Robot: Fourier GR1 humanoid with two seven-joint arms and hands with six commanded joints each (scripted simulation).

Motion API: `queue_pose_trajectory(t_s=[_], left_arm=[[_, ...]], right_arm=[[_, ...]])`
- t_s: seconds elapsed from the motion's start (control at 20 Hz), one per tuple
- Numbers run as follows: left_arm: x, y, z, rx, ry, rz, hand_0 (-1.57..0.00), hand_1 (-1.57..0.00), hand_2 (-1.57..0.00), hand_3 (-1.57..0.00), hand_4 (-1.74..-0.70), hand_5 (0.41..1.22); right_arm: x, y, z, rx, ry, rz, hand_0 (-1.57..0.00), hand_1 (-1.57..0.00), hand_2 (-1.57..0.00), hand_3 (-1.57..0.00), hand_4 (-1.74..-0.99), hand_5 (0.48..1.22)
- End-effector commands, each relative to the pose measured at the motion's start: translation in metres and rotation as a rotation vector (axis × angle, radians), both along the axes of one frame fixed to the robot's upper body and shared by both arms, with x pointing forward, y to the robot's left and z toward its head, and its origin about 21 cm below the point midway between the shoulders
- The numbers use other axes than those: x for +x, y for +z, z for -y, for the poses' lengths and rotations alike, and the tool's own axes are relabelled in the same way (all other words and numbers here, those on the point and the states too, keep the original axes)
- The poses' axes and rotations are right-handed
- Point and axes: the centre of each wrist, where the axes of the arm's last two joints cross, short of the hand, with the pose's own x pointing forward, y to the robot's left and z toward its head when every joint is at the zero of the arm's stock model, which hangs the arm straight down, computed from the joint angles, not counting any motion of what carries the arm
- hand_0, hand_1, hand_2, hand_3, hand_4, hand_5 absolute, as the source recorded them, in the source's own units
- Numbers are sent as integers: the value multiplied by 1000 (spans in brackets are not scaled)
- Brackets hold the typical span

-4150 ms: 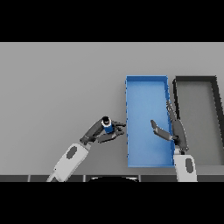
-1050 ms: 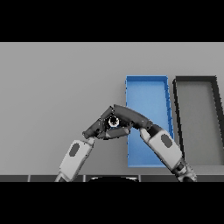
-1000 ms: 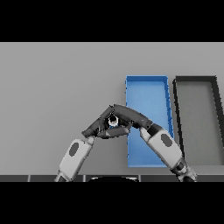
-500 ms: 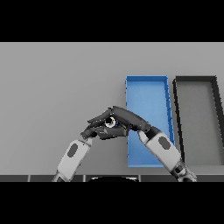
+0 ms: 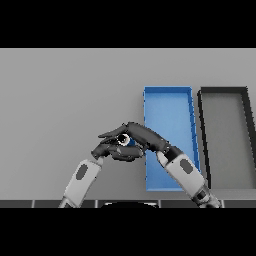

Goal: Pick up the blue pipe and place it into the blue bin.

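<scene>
Left hand (image 5: 107,150) and right hand (image 5: 137,136) both curled round the pipe (image 5: 126,141) — seemingly a handover — just left of the bin (image 5: 167,91), still outside it

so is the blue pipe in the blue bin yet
Not yet. The blue pipe sits between the left hand and right hand, over the table just left of the blue bin.
</scene>
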Motion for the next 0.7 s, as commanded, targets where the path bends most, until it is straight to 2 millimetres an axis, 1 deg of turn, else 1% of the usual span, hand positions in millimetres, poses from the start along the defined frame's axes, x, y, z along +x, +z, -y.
queue_pose_trajectory(t_s=[0.0, 0.05, 0.1, 0.15, 0.25, 0.35, 0.4, 0.45, 0.5, 0.55, 0.65], left_arm=[[0, 1, -2, -6, 6, -16, -100, -91, -88, -79, -969, 603], [-1, -3, 1, -3, 5, -7, -79, -73, -70, -63, -968, 567], [0, -4, -2, 12, 16, -6, -63, -58, -56, -50, -955, 538], [2, -3, 1, 16, 25, 2, -50, -46, -45, -40, -947, 513], [0, -6, -3, 29, 23, -7, -32, -29, -28, -25, -928, 484], [0, -6, 2, 34, 31, -11, -20, -18, -18, -16, -916, 474], [2, -8, 0, 51, 33, -17, -16, -14, -14, -12, -913, 470], [3, -10, 1, 62, 35, -31, -12, -11, -11, -10, -909, 464], [3, -9, 3, 67, 30, -30, -10, -9, -9, -8, -908, 456], [2, -9, 3, 65, 30, -27, -8, -7, -7, -6, -907, 450], [1, -8, 0, 54, 27, -30, -5, -4, -4, -3, -906, 441]], right_arm=[[0, 3, -1, 6, 0, -2, -1570, -1570, -1570, -1569, -1740, 1219], [1, 2, 1, 11, 0, -22, -1570, -1570, -1570, -1569, -1741, 1220], [1, -1, 0, 31, 5, -27, -1570, -1570, -1570, -1570, -1741, 1220], [1, 1, 0, 37, -1, -27, -1570, -1570, -1570, -1570, -1741, 1220], [1, 8, 2, 107, 25, -72, -1571, -1571, -1571, -1570, -1741, 1220], [1, 21, 5, 148, 21, -108, -1571, -1571, -1571, -1571, -1741, 1221], [2, 32, 6, 182, 26, -119, -1571, -1571, -1571, -1571, -1741, 1221], [3, 43, 2, 199, 30, -113, -1571, -1571, -1571, -1571, -1741, 1221], [9, 54, 8, 222, 28, -120, -1571, -1571, -1571, -1571, -1741, 1221], [14, 64, 9, 240, 31, -115, -1571, -1571, -1571, -1571, -1741, 1221], [18, 99, 17, 288, 80, -60, -1571, -1571, -1571, -1571, -1741, 1221]])
